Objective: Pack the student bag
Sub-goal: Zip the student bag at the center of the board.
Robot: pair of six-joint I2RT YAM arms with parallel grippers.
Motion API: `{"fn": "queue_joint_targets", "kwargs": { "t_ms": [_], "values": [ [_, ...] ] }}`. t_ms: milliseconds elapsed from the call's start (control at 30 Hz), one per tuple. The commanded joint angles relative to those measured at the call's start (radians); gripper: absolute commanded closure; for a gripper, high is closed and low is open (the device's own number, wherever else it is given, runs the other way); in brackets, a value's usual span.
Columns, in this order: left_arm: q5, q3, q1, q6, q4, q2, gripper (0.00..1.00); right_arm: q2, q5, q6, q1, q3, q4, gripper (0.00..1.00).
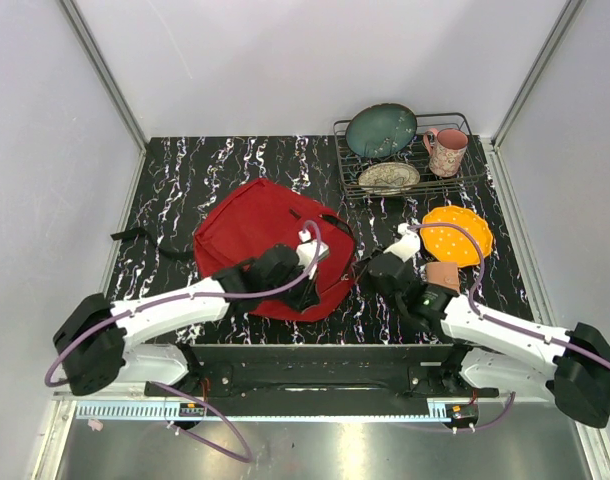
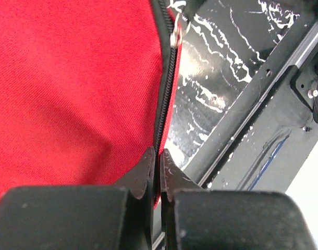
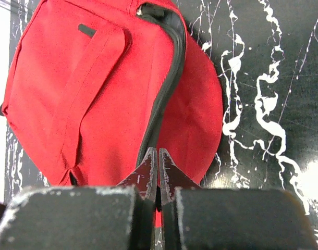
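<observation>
Left end effector (image 2: 159, 153) pinches student bag (image 1: 247, 235), top pointing right.

Soft, even light from above fills the top view, bright on the pale walls, with only a thin shadow under the student bag (image 1: 247, 232). The glossy table (image 3: 297, 47) shows white glare at its lower right in the right wrist view. In both wrist views the near fingers (image 2: 143, 174) are dark and blurred.

One overhead view faces down; both wrist views closely share the student bag (image 1: 260, 235).
</observation>
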Motion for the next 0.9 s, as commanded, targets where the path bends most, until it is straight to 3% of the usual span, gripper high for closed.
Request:
{"fn": "queue_joint_targets", "kwargs": {
  "t_ms": [0,233,533,600,667,700,800,867],
  "values": [
    [-0.087,-0.138,-0.005,-0.099,-0.079,-0.127,1.0,0.038,0.073,-0.055,-0.062,0.083,0.064,1.0],
    [-0.15,-0.261,-0.005,-0.269,-0.096,-0.213,1.0,0.075,0.039,-0.112,-0.113,0.138,0.111,1.0],
    [-0.389,-0.336,0.004,-0.451,-0.262,-0.43,1.0,0.102,-0.028,-0.121,-0.159,0.141,0.132,1.0],
    [-0.433,-0.326,0.009,-0.449,-0.288,-0.472,0.85,0.104,-0.059,-0.111,-0.161,0.137,0.144,1.0],
    [-0.452,-0.303,0.009,-0.42,-0.291,-0.493,0.56,0.102,-0.118,-0.106,-0.159,0.123,0.158,1.0],
    [-0.45,-0.29,0.009,-0.408,-0.281,-0.509,0.33,0.102,-0.134,-0.091,-0.159,0.118,0.166,1.0],
    [-0.415,-0.221,0.009,-0.345,-0.239,-0.51,0.16,0.092,-0.184,-0.065,-0.158,0.089,0.172,1.0],
    [-0.38,-0.171,0.009,-0.282,-0.201,-0.497,0.12,0.072,-0.203,-0.055,-0.159,0.068,0.172,1.0]
  ]
}}
